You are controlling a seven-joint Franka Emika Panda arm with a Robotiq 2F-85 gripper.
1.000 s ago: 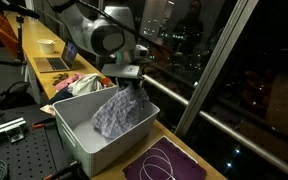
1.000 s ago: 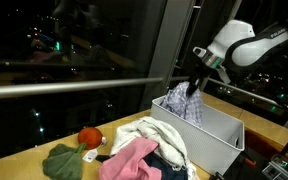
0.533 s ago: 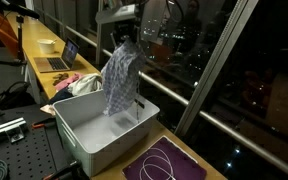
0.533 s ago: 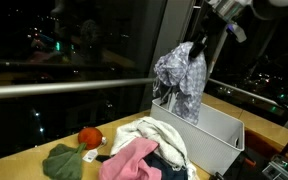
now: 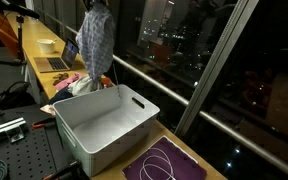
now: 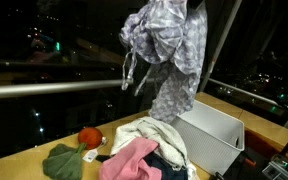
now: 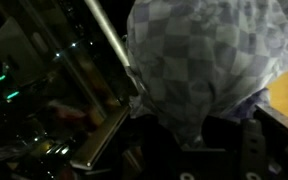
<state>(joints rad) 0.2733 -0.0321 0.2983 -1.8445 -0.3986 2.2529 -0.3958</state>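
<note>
Checkered cloth, grey and white, hangs high in the air from my tool, which only just shows at the top edge in an exterior view. The tool is clamped together on the upper part of the fabric, and the rest drapes down in loose folds. In the wrist view the cloth fills most of the picture but the dark fingers still show along the bottom. In both exterior views its lower end hangs above the pile of clothes and near the end of the white bin, not over the middle of the bin; it touches neither. The bin stands on the surface along the dark window. Just beside the pile lie a pink cloth and a green cloth, with a small red-orange thing between the green one and the glass. A purple mat with a white cord looped on it lies at the bin's other end, and a laptop sits further back.
</note>
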